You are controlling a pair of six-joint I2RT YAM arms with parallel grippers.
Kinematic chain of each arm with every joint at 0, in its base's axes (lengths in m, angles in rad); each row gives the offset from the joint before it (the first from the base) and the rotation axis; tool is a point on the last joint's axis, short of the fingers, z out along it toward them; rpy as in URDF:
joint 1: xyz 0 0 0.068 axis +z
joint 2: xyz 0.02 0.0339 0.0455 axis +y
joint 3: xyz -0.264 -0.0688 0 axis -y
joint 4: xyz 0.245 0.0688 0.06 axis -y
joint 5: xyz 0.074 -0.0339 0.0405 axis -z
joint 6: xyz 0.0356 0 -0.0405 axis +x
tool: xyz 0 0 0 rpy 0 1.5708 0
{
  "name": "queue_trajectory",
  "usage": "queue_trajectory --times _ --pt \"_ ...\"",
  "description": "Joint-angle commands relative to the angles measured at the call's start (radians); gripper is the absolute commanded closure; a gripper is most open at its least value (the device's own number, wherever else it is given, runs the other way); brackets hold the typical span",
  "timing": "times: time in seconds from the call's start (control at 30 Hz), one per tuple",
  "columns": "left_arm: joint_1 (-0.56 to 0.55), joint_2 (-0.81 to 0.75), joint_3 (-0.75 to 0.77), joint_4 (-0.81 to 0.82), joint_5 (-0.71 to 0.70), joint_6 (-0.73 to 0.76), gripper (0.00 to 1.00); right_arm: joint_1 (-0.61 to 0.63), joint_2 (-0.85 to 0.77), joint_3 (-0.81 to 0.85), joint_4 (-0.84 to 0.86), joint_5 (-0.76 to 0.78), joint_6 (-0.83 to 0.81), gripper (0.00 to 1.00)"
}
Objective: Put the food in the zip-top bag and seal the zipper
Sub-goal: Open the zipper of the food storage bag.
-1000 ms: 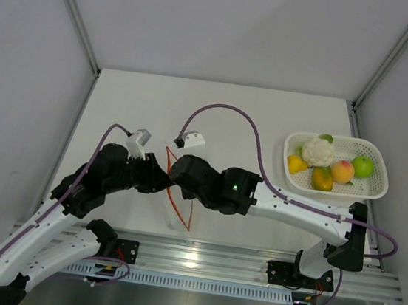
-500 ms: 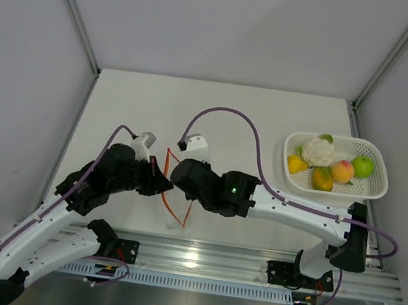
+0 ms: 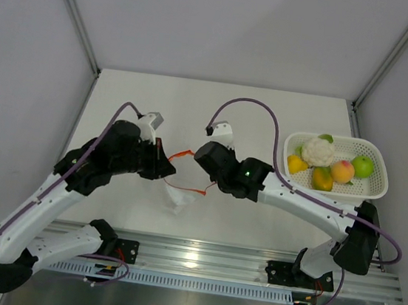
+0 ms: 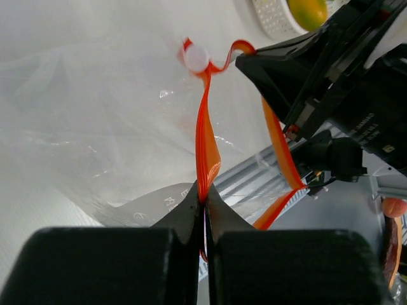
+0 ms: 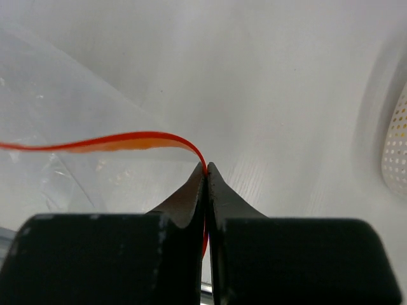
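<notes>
Seen from above, the left gripper [image 3: 165, 168] and the right gripper [image 3: 211, 188] hold the zip-top bag [image 3: 177, 198] between them at mid-table, each clamped on the zipper [image 3: 187, 189]. The food [image 3: 329, 168] lies in a white basket [image 3: 375, 193] at the right edge.

The left wrist view shows its jaws pinched tight on the orange strip, with clear film to the left.

The right wrist view shows its jaws gripping the strip's curling end.

1. The zip-top bag [image 4: 95, 127] is thin clear plastic, glossy and wrinkled.
2. Its zipper [image 4: 205, 136] is smooth orange-red plastic.
3. My left gripper [image 4: 205, 202] and right gripper [image 5: 205, 170] are matt black.
4. The bench [image 3: 267, 123] is matt white.
</notes>
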Motion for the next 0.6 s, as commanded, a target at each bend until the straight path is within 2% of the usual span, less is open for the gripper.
queue_trajectory --times 0.0,0.03,0.07,0.1,0.23,0.27,0.37,0.4,0.47,0.5,0.57 --pt "-0.005 0.08 -0.021 0.064 0.078 0.051 0.99 -0.051 -0.053 -0.059 0.099 -0.048 -0.037 0.98" --pt "-0.005 0.089 -0.027 0.086 0.081 0.048 1.0 -0.067 -0.058 -0.066 0.119 -0.083 -0.032 0.91" --pt "-0.007 0.099 -0.034 0.124 0.079 0.045 0.99 -0.099 -0.055 -0.064 0.115 -0.138 -0.023 0.89" --pt "-0.005 0.118 -0.045 0.139 0.078 0.047 0.99 -0.11 -0.053 -0.047 0.103 -0.147 -0.02 0.87" --pt "-0.005 0.172 -0.084 0.228 0.073 0.065 0.99 -0.123 -0.087 -0.058 0.089 -0.14 -0.035 0.63" --pt "-0.005 0.183 -0.087 0.235 0.075 0.065 1.0 -0.125 -0.125 -0.069 0.096 -0.157 -0.034 0.6" --pt "-0.005 0.198 -0.1 0.261 0.055 0.062 1.0 -0.125 -0.186 -0.106 0.124 -0.185 -0.015 0.35" --pt "-0.007 0.201 -0.101 0.279 0.041 0.062 0.99 -0.127 -0.222 -0.104 0.121 -0.183 -0.003 0.23" --pt "-0.005 0.208 -0.096 0.29 0.035 0.065 0.99 -0.133 -0.254 -0.089 0.101 -0.173 0.003 0.1" --pt "-0.005 0.212 -0.099 0.302 0.041 0.071 0.99 -0.152 -0.283 -0.087 0.095 -0.171 0.003 0.01" --pt "-0.005 0.228 -0.084 0.31 0.045 0.079 1.0 -0.203 -0.306 -0.08 0.06 -0.179 0.018 0.01"
